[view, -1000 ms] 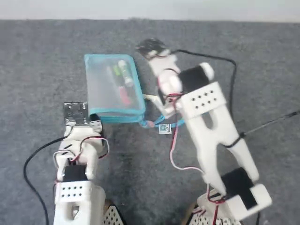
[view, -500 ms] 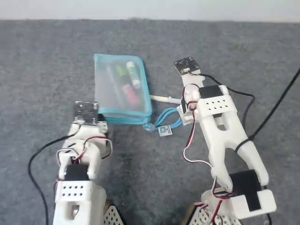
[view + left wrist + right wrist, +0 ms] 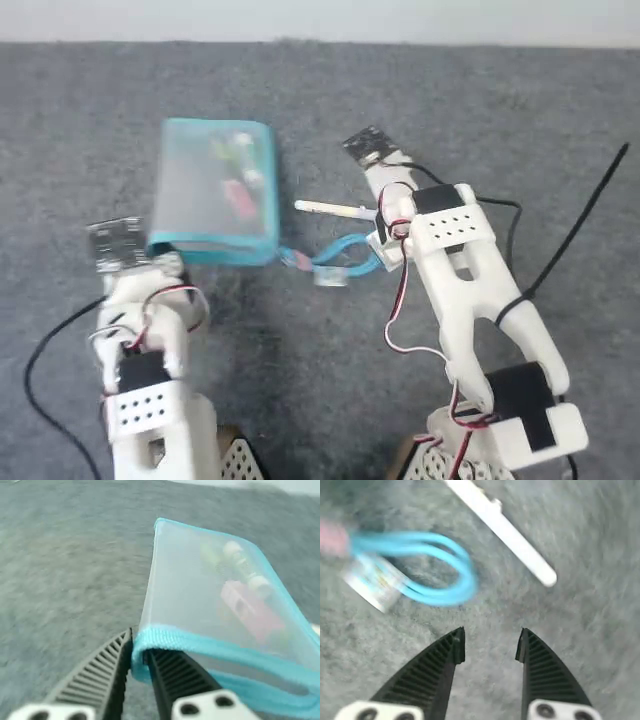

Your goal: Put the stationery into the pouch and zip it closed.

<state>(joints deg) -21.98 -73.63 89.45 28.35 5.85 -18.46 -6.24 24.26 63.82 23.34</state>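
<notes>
The translucent pouch [image 3: 215, 185] with teal trim lies on the grey carpet, with green and pink stationery [image 3: 240, 587] showing through its wall. My left gripper [image 3: 139, 655] is shut on the teal edge at the pouch's near left corner [image 3: 168, 255]. A white pen [image 3: 330, 208] lies loose on the carpet to the right of the pouch. The blue strap loop [image 3: 345, 255] trails from the pink zipper pull [image 3: 295, 260], with a small tag [image 3: 328, 278] on it. My right gripper [image 3: 487, 642] hangs open just above the carpet, beside the loop [image 3: 430, 565] and the pen [image 3: 502, 527], with nothing between its fingers.
Grey carpet [image 3: 500, 120] spreads all around. The two arm bases stand at the near edge, and black cables [image 3: 580, 220] run off to the right and left. A pale wall strip runs along the far edge.
The left gripper has dragged the pouch to the left, and the strap and tag trailed after it. The right arm pulled back from the pouch's side and now sits by the pen.
</notes>
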